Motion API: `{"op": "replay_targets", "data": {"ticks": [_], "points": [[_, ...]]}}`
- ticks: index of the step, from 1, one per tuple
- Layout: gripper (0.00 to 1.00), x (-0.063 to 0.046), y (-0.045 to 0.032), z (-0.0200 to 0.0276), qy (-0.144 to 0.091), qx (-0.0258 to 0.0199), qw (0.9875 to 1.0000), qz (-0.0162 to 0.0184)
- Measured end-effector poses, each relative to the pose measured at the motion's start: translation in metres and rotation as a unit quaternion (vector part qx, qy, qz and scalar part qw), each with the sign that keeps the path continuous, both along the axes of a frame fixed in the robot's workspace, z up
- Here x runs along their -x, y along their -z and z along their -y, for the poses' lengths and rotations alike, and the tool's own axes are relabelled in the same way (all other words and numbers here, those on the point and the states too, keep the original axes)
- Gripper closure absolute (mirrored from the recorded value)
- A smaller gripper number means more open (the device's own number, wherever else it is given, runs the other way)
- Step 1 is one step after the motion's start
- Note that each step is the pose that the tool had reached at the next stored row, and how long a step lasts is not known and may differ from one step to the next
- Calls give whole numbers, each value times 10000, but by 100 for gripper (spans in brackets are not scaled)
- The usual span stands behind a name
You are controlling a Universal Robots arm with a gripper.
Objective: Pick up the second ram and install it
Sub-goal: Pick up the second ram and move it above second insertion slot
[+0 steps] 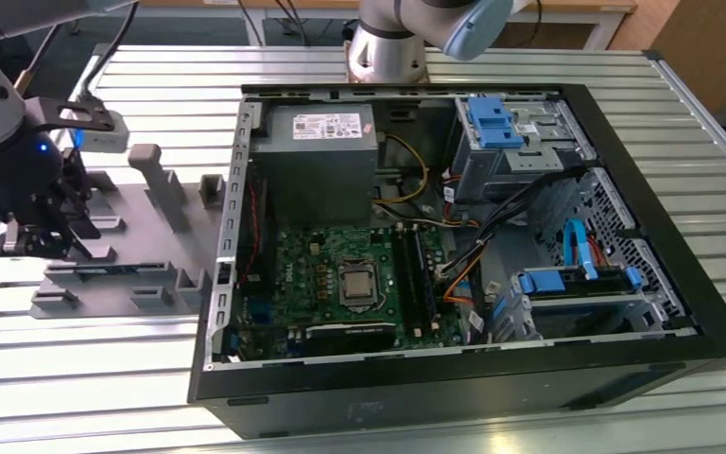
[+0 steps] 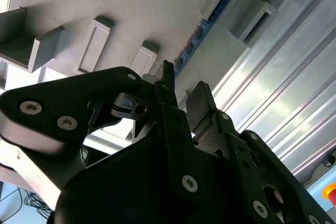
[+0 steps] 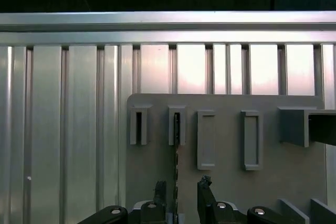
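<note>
End effector (image 3: 181,184): spread, one finger each side of the ram, not pinching.
Ram (image 2: 202,31): on edge in slots of grey holder (image 3: 226,182), on desk (image 1: 86,378), off the exterior view's left of PC case (image 1: 665,364).
Risk 1: stick looks nearer one finger, so that pad prob. lands first & tips or jams it in the slots.
Risk 2: thin-edge grip, may slip/twist on lift.

Black computer case (image 1: 464,388) on a silver, ribbed table (image 1: 703,113). Inside the case: green motherboard (image 1: 319,274), grey power-supply box (image 1: 319,165), blue drive latches (image 1: 495,123), yellow wires (image 1: 404,161). Beside the case: plain grey fixture plate (image 1: 124,227); black gripper (image 3: 181,182); second ram (image 2: 202,30), blue with dark chips.
</note>
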State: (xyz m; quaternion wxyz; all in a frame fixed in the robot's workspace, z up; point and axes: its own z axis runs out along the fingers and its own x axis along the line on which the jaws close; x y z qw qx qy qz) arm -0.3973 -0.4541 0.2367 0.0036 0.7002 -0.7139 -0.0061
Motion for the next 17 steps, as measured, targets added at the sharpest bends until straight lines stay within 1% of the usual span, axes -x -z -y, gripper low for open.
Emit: {"op": "replay_targets", "data": {"ticks": [12, 17], "points": [[63, 0, 142, 3, -2, 0, 10000, 7], [63, 0, 156, 4, -2, 1, 10000, 7]]}}
